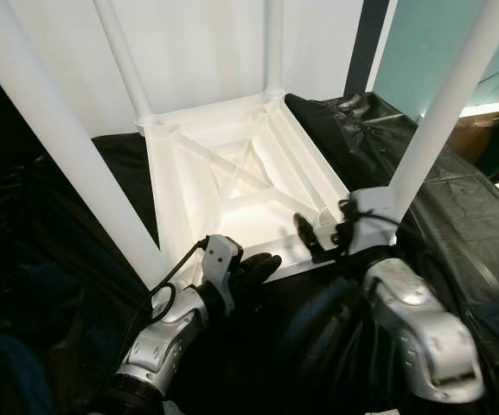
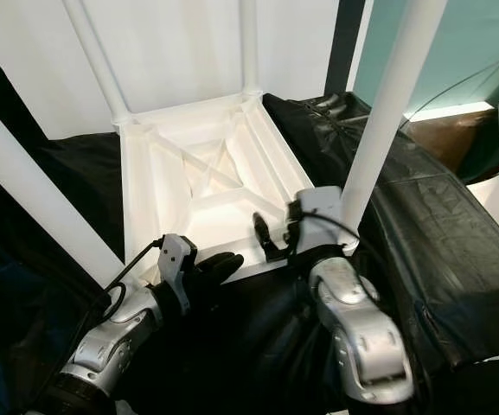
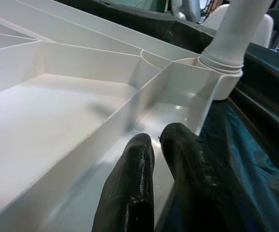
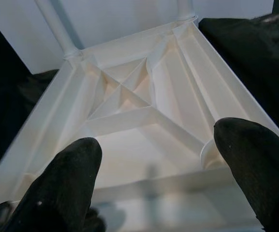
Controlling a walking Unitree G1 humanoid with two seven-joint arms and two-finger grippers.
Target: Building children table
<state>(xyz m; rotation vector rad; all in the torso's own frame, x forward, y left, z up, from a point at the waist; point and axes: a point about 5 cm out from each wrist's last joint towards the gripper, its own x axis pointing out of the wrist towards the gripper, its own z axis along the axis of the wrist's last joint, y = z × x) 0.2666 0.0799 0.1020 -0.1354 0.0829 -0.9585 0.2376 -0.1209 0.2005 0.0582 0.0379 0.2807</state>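
Four white legs stand up from the upturned table top (image 1: 240, 173), which lies on the black sheet (image 1: 457, 207); it looks nearly built. Behind it, a white wall (image 1: 197, 52). At the top's near rim our left gripper (image 1: 262, 266) rests, fingers pressed together, holding nothing. Our right gripper (image 2: 271, 238) hovers spread wide, empty, beside the near right leg (image 2: 387, 104). We reckon a careless push there could skid the table across the slick sheet.
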